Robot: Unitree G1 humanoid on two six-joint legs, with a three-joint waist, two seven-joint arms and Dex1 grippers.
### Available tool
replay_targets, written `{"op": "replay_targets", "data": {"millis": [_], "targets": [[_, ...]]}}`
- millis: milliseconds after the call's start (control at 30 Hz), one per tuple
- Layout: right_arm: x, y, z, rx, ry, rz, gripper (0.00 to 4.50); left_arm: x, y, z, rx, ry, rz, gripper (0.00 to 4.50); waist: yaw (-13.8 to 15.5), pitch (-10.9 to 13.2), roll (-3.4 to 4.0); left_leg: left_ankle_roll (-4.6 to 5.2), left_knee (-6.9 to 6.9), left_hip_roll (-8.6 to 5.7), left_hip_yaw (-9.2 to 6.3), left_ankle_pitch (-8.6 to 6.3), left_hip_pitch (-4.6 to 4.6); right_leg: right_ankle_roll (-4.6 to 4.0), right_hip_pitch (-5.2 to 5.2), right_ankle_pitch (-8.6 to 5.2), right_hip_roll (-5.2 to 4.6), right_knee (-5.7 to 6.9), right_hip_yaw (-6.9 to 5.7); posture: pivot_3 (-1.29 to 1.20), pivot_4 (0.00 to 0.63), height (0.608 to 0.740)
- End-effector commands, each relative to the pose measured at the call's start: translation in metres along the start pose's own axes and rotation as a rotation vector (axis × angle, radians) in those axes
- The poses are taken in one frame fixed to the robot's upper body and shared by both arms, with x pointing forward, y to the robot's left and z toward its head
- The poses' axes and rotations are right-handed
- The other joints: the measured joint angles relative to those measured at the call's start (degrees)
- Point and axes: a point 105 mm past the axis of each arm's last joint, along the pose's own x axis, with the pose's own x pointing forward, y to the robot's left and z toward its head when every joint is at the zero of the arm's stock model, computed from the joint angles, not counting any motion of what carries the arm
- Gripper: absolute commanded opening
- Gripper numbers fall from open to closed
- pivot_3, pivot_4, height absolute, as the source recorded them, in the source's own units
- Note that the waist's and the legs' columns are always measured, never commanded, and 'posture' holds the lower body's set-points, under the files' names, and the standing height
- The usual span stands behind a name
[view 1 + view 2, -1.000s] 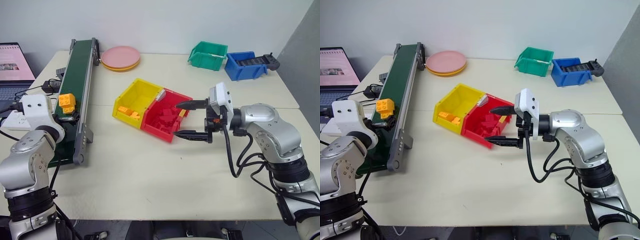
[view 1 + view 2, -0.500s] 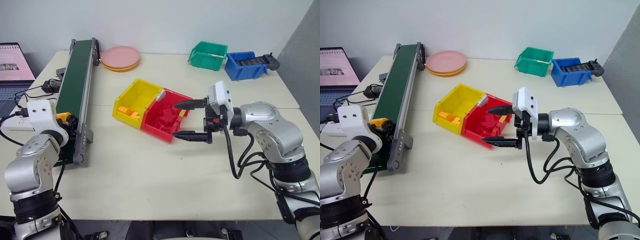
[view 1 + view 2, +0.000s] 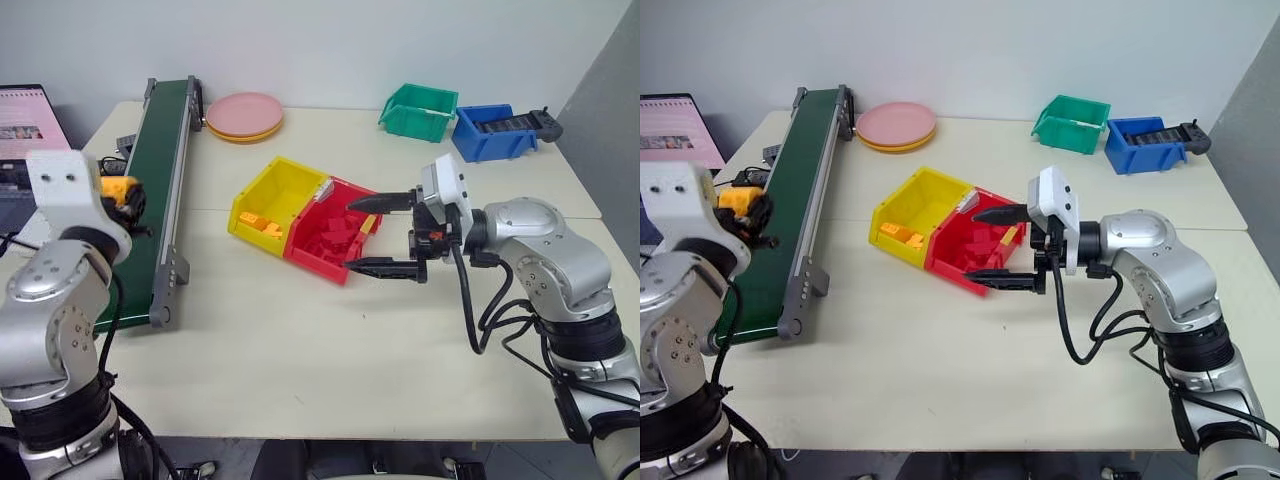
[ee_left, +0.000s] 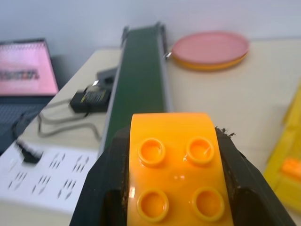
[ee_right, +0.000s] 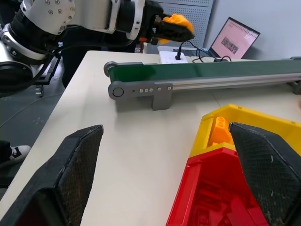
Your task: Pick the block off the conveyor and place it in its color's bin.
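Left wrist view: your left gripper (image 4: 174, 188) is clamped on the block (image 4: 175, 176), studs up, belt running away beneath it. A second ago that block sat on the conveyor (image 3: 150, 190) with the jaws open; now it's lifted clear, up beside the belt's left rail. So the pick looks done, and the carry to the bin (image 3: 272, 196) is what's left. That's a fair reach rightward across the belt. Your right gripper (image 3: 388, 233) hangs spread apart and empty over the red bin's (image 3: 340, 262) near edge, unmoved.

Count: one block in hand, a couple of orange bricks in the yellow bin, a pile of red ones next door. Four bins total: yellow, red, green (image 3: 418, 110), blue (image 3: 487, 132). One plate stack (image 3: 244, 116), one laptop (image 3: 30, 125).
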Motion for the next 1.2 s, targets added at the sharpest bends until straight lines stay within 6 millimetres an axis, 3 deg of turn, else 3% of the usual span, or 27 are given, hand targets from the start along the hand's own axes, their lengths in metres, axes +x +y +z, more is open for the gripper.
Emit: {"op": "replay_targets", "data": {"millis": [33, 133, 267, 533, 600, 633, 900, 1067, 1200], "targets": [[-0.011, -0.001, 0.019, -0.089, 0.002, -0.039, 4.50, 0.028, -0.043, 0.008, 0.063, -0.009, -0.219, 1.55, 0.41, 0.00, 0.00, -0.01, 0.01, -0.01, 0.01, 0.01, 0.01, 0.00, 0.01, 0.00, 0.00, -0.01, 0.02, 0.00, 0.150, 0.740], [-0.013, -0.004, 0.017, -0.099, 0.045, -0.085, 4.50, 0.050, -0.064, 0.010, 0.060, -0.013, -0.313, 1.55, 0.59, 0.00, 0.00, -0.05, 0.01, -0.01, 0.05, 0.03, 0.01, 0.01, 0.01, 0.01, 0.00, -0.03, 0.05, 0.00, 0.150, 0.740], [-0.019, -0.008, 0.010, -0.076, 0.109, -0.151, 4.50, 0.068, -0.083, -0.002, 0.085, 0.019, -0.415, 1.55, 0.32, 0.01, 0.01, -0.10, -0.03, 0.03, 0.19, 0.06, -0.03, 0.00, -0.14, 0.00, 0.03, -0.01, 0.16, 0.00, 0.150, 0.740], [-0.026, -0.022, 0.015, -0.065, 0.089, -0.296, 4.50, 0.091, -0.086, -0.007, 0.137, 0.000, -0.410, 1.55, 0.20, 0.00, 0.01, -0.23, 0.63, 0.08, 0.28, 0.14, -1.18, 0.00, -1.22, 0.00, 0.07, 0.51, 0.21, 0.00, 0.150, 0.740], [-0.029, -0.024, 0.013, -0.064, 0.098, -0.322, 4.50, 0.091, -0.088, -0.007, 0.110, -0.007, -0.428, 2.25, 0.31, 0.00, 0.01, -0.21, 0.68, 0.03, 0.32, 0.13, -1.17, 0.01, -1.21, 0.00, 0.02, 0.56, 0.26, 0.00, 0.150, 0.740], [-0.030, -0.024, 0.012, -0.063, 0.101, -0.330, 4.50, 0.091, -0.089, -0.007, 0.097, -0.008, -0.439, 2.36, 0.41, 0.00, 0.01, -0.08, 0.69, 0.01, 0.33, 0.06, -1.14, 0.01, -1.18, 0.00, 0.00, 0.62, 0.26, 0.00, 0.150, 0.740], [-0.030, -0.028, 0.010, -0.070, 0.103, -0.347, 4.50, 0.077, -0.088, 0.004, 0.148, -0.050, -0.484, 4.00, 0.39, 0.00, 0.01, -0.02, 0.72, 0.04, 0.29, 0.02, -1.08, 0.01, -1.17, -0.01, 0.04, 0.78, 0.23, 0.00, 0.150, 0.740], [-0.029, -0.029, 0.008, -0.079, 0.106, -0.343, 4.50, 0.067, -0.076, 0.015, 0.188, -0.073, -0.434, 4.00, 0.38, 0.00, 0.01, 0.00, 0.72, 0.04, 0.28, 0.02, -1.05, 0.01, -1.17, -0.01, 0.04, 0.82, 0.22, 0.00, 0.150, 0.740], [-0.026, -0.022, 0.006, -0.140, 0.065, -0.307, 4.50, 0.026, -0.060, 0.017, 0.251, -0.124, -0.428, 4.00, -0.24, 0.00, 0.01, 0.00, 0.69, 0.06, 0.30, 0.02, -1.04, 0.01, -1.17, -0.01, 0.06, 0.79, 0.27, 0.00, 0.150, 0.740]]}}
